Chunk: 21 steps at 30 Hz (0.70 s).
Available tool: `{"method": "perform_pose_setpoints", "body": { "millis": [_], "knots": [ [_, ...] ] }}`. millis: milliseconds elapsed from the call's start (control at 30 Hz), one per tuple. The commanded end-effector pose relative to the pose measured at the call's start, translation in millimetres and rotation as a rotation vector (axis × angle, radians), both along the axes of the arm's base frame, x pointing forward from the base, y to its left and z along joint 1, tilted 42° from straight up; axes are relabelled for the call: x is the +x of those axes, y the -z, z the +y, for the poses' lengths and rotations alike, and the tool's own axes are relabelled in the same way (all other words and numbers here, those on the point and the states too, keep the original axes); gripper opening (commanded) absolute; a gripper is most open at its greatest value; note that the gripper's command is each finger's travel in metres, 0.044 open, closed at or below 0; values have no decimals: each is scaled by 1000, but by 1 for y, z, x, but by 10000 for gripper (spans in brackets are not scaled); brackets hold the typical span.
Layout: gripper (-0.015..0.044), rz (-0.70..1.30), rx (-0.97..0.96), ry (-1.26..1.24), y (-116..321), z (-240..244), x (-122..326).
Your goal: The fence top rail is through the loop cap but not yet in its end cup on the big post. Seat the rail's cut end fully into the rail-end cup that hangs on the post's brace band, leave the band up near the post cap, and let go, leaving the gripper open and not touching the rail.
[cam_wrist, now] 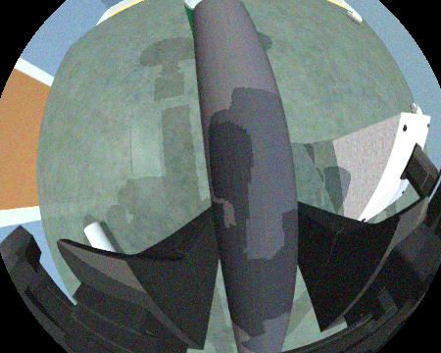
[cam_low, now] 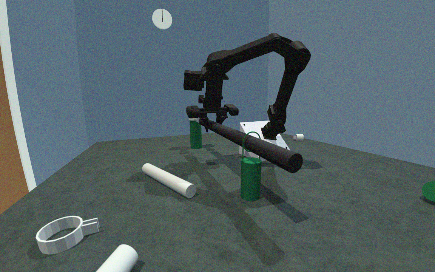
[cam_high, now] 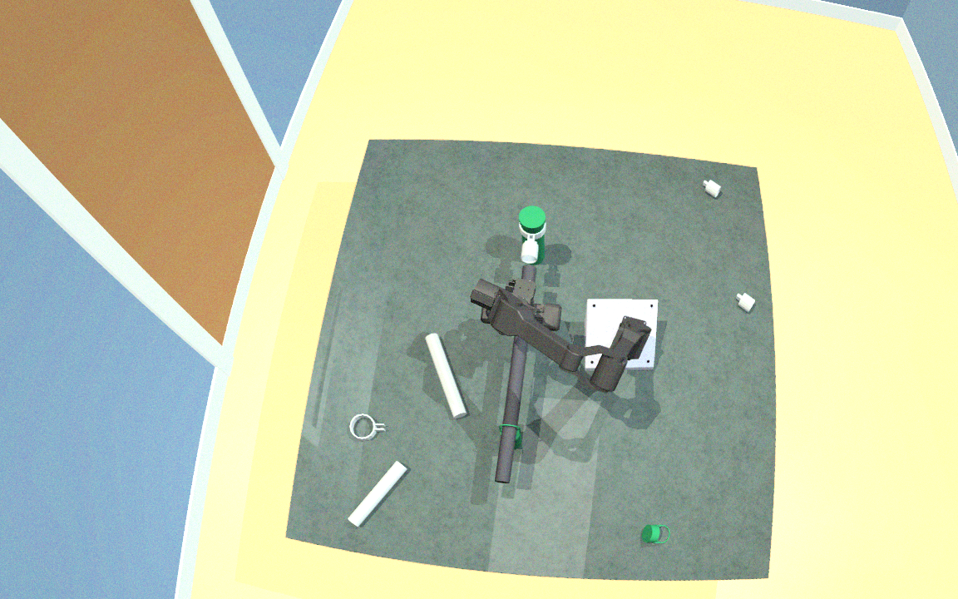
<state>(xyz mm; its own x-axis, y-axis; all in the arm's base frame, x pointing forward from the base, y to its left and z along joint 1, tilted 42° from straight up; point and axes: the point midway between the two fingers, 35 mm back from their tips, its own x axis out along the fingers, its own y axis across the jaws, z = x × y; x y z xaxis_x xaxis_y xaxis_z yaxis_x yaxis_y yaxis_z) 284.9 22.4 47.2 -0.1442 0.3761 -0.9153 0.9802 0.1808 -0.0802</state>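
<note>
We have the jaws clamped on the rail (cam_low: 246, 142) near its cut end, which sits just short of the cup (cam_high: 530, 250) on the post (cam_high: 531, 218). Next we judge: push along the rail's line into the cup, then release.

The top rail (cam_low: 252, 145) is a long dark grey round tube, held off the mat near its cut end by the closed gripper (cam_low: 212, 119) and passing through the thin green ring of the loop cap (cam_low: 251, 143), which tops a short green post (cam_low: 250, 179). The white rail-end cup (cam_high: 530, 249) hangs from a white brace band just under the green cap of the big post (cam_high: 531, 218), with its open mouth facing the rail. In the top view the rail's cut end (cam_high: 528, 272) lies in line with the cup and just short of its mouth, not seated.
</note>
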Motion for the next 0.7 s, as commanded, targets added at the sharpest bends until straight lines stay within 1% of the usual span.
{"method": "perform_pose_setpoints", "body": {
  "millis": [0,667],
  "knots": [
    [0,-15,-3,5,-4,-4,6],
    [0,-14,-3,5,-5,-9,9]
  ]
}}
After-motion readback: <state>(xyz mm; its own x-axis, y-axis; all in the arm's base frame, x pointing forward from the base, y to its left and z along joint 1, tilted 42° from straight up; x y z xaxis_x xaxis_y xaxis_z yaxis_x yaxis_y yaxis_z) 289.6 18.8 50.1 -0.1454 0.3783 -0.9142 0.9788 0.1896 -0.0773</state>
